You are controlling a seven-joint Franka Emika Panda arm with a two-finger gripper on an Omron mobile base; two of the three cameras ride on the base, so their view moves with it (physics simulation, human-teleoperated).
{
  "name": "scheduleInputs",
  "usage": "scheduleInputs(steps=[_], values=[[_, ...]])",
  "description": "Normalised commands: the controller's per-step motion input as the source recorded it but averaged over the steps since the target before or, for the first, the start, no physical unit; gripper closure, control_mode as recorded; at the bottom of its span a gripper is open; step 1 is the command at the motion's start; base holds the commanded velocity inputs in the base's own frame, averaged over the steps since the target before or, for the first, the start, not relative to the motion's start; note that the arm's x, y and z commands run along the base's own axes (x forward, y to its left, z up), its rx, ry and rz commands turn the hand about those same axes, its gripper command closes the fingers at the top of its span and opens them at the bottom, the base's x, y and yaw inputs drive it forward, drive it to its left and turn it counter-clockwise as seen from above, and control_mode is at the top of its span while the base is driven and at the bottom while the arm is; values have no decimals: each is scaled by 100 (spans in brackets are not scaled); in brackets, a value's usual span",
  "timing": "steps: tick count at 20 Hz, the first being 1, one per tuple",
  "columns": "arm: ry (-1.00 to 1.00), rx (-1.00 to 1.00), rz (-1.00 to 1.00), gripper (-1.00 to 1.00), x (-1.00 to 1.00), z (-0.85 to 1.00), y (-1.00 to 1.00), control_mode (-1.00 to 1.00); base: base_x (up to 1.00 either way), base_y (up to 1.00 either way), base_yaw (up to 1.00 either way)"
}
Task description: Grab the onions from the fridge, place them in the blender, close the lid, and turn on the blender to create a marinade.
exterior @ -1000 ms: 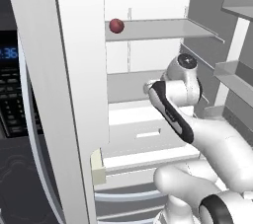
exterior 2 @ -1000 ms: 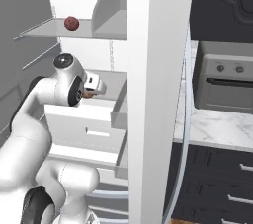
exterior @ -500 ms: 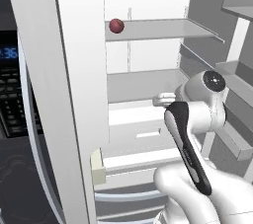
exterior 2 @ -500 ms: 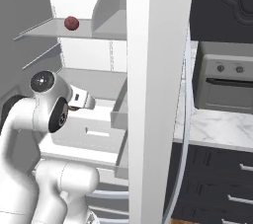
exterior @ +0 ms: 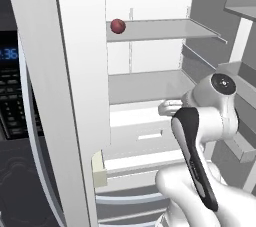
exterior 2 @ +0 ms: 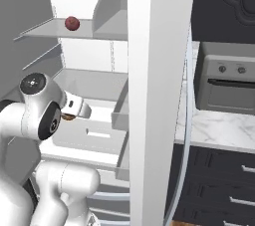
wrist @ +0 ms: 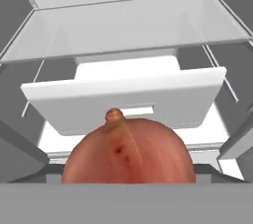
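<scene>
In the left base view, a black microwave with a blue display and keypad [exterior: 11,96] sits at the far left. Just right of it stands the edge of the tall pale grey-white fridge [exterior: 75,96], open. On its upper white shelf [exterior: 160,30] rests one small round dark maroon-red onion [exterior: 118,26], near the shelf's left front corner, with bare shelf running away to the right. Below it a second shelf [exterior: 145,87] lies bare, and under that a white drawer with a slot handle [exterior: 142,133] is pulled forward. The white arm with dark joints [exterior: 210,121] rises at the lower right, its wrist reaching in at the level of the drawer front, under the second shelf's front edge. Grey door bins [exterior: 240,71] flank it on the right, close beside the elbow.

The right base view adds what the left one hides: the claw [exterior 2: 69,115] just above the pulled-out drawer, with something brownish tucked at its tip, and the fridge's open white door cutting the scene in two. Right of that door are a grey oven-like appliance with knobs [exterior 2: 226,85], a marble countertop [exterior 2: 219,130] and dark cabinet drawers [exterior 2: 219,180].

The hand view shows a second onion [wrist: 128,151], reddish-brown with a stub on top, large and close at the bottom, right where the claw's tips would be; it hides them, so the claw appears closed on it, though I cannot tell how wide it stands. Beyond it lie the drawer front and the bare shelf.
</scene>
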Motion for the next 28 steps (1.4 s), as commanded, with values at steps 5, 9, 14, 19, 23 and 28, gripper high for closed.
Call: scheduleInputs(steps=[5,9,14,19,23,28], values=[[0,0,0,100,-6,-4,0,100,-79,14,0],[0,0,0,100,0,0,0,100,-100,27,0],[0,0,0,100,0,0,0,100,-100,41,-17],[0,0,0,100,0,0,0,100,-100,51,-39],[0,0,0,100,0,0,0,100,-86,41,-68],[0,0,0,100,0,0,0,100,-56,13,-87]])
